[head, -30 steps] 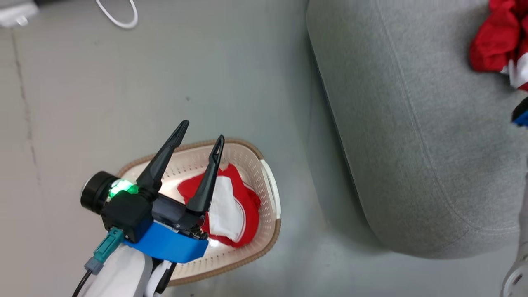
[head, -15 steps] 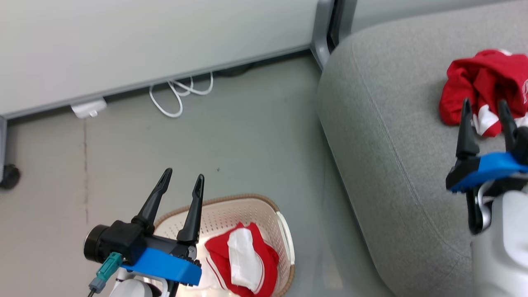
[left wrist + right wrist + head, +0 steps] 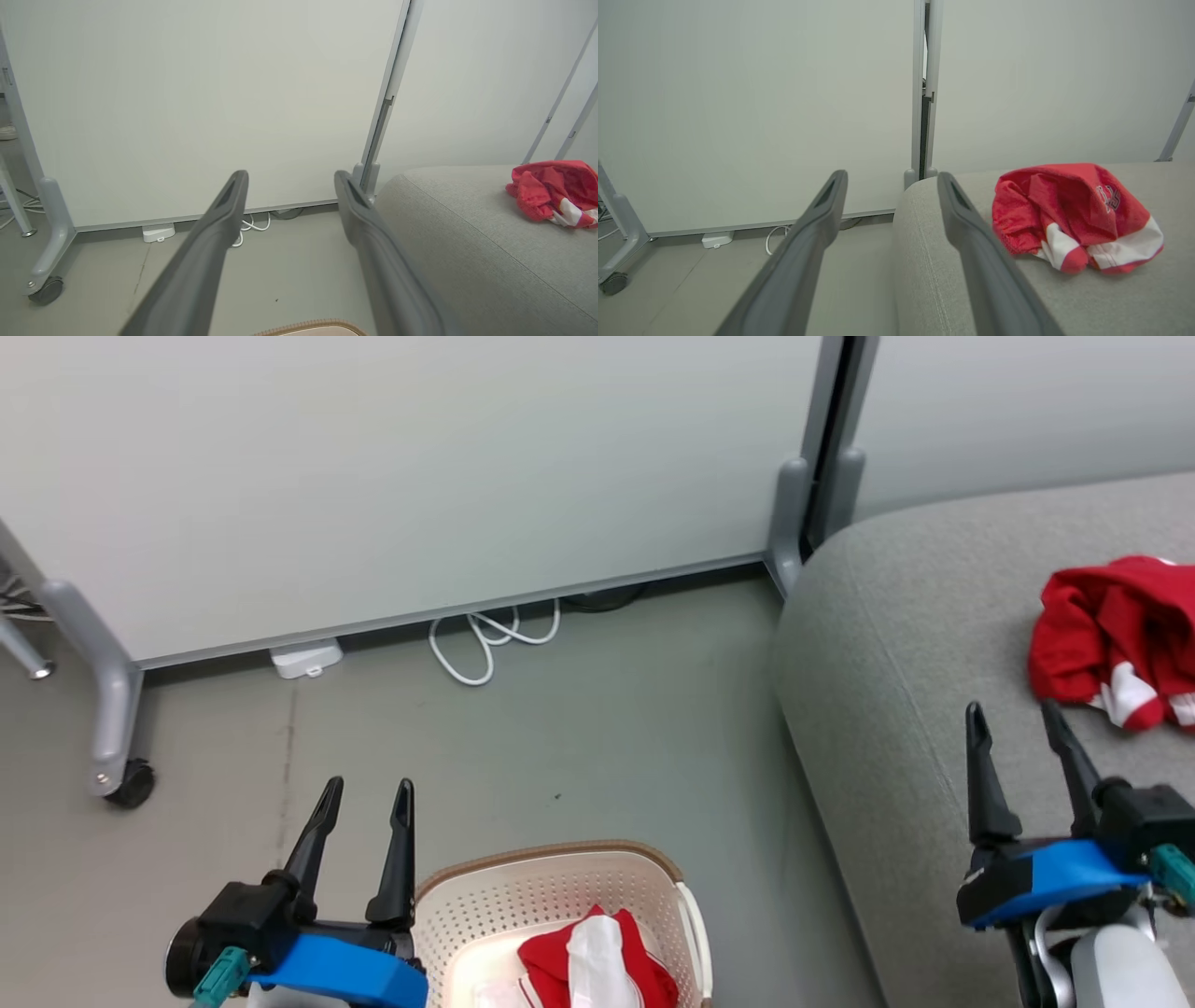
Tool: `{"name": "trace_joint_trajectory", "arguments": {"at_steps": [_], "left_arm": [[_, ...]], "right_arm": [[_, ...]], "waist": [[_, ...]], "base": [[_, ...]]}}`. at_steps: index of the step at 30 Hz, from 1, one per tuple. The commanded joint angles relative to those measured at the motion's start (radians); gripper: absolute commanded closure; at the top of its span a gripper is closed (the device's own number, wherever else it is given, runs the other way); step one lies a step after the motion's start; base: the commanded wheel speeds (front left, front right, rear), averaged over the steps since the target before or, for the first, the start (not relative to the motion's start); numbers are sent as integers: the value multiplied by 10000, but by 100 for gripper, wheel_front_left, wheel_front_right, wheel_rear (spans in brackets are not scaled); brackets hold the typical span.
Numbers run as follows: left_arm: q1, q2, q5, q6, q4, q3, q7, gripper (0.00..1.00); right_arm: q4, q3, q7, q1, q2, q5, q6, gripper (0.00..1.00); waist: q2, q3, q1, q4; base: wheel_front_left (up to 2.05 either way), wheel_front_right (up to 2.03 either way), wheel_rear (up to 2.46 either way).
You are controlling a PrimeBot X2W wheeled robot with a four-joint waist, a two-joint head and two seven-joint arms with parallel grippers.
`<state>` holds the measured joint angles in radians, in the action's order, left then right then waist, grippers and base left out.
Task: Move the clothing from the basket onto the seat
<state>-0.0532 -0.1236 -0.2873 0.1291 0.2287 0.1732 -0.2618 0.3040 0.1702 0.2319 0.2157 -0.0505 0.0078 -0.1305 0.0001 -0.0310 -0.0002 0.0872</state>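
One red and white garment [image 3: 597, 959] lies crumpled in the cream basket [image 3: 551, 887] on the floor at the bottom centre of the head view. A second red garment [image 3: 1116, 639] with white trim lies bunched on the grey seat [image 3: 915, 644], also seen in the wrist views [image 3: 1069, 214] [image 3: 556, 191]. My left gripper [image 3: 364, 798] is open and empty, just left of the basket, its fingers pointing at the wall. Over the seat's front part my right gripper [image 3: 1018, 723] stands open and empty, short of the garment there.
A white partition wall [image 3: 420, 476] on grey wheeled legs [image 3: 117, 747] stands behind. A white cable [image 3: 490, 639] and a small white box [image 3: 305, 658] lie at its foot. Grey floor [image 3: 607, 737] stretches between basket, wall and seat.
The head camera has tilted up, bringing the wall into view and sliding the basket to the bottom edge. My left gripper has lifted away from the basket, still empty. The right gripper has drawn back from the garment.
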Motion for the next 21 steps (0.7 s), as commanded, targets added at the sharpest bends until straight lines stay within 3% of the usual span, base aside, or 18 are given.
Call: {"name": "trace_joint_trajectory", "arguments": {"at_steps": [1,10,21], "left_arm": [[105,30,34,16,83,-110,-48,0],[449,136,13,16,459,-635,-50,0],[411,-16,17,16,863,-837,-50,0]], "right_arm": [[-172,-89,-89,-339,-4,199,-5,0],[-816,-410,-351,-1553,-3,867,-5,0],[-817,-666,-345,-1882,-2,1234,-5,0]], "waist": [[-1,186,2,-274],[-1,425,2,-1152],[-1,528,2,-1548]], "base": [[0,0,0],[0,0,0],[0,0,0]]}}
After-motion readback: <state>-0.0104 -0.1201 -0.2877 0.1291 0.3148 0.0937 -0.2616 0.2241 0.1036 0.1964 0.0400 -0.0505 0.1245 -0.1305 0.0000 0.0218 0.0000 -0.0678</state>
